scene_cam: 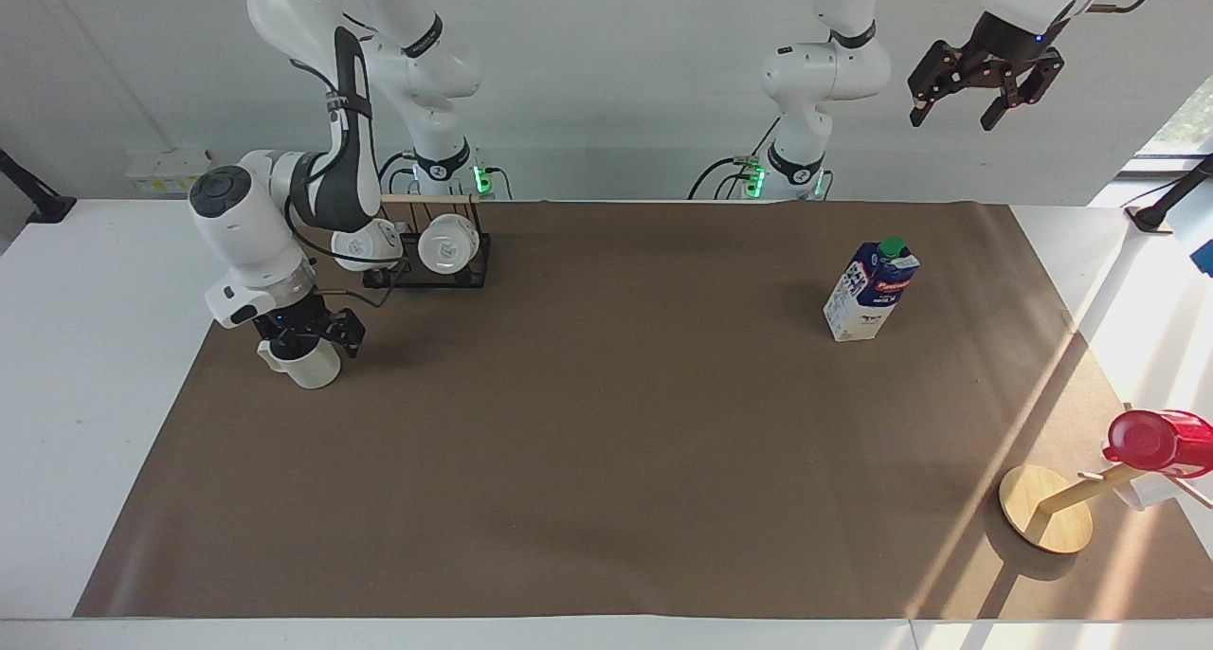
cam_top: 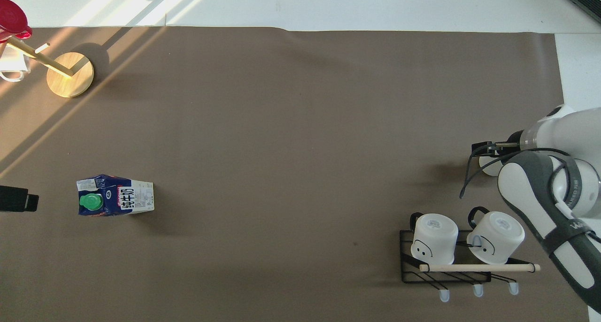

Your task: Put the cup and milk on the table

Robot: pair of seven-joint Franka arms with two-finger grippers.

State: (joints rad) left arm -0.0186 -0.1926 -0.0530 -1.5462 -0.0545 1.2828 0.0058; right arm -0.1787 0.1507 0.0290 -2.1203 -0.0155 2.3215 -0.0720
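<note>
Facing view: a white bench point(scene_cam: 76, 394) covered by a wide brown mat point(scene_cam: 588, 460), with two robot arms at its robot end.

The cup point(scene_cam: 301, 364) is a pale grey-white mug with one small loop handle. It stands upright on the mat, mouth up, toward the right arm's end of the bench; its handle points toward that same end. The right gripper point(scene_cam: 305, 332) is down at the cup's rim — its jaws stand spread about the mouth, and whether they touch the cup cannot be told. In the overhead view only a sliver of the cup point(cam_top: 488, 164) shows beside the right gripper point(cam_top: 483, 149).

The milk point(scene_cam: 870, 290) is a tall gable-top carton, white and dark blue with a red band and a green cap. It stands upright on the mat toward the left arm's end, its long axis vertical and cap on top. From overhead, the milk point(cam_top: 115, 201) shows its cap and printed side.

The left gripper point(scene_cam: 976, 77) hangs high in the air, clear of the bench, jaws wide and holding nothing.

A rack point(scene_cam: 431, 252) with two white mugs sits near the right arm's base, nearer the robots than the cup.
</note>
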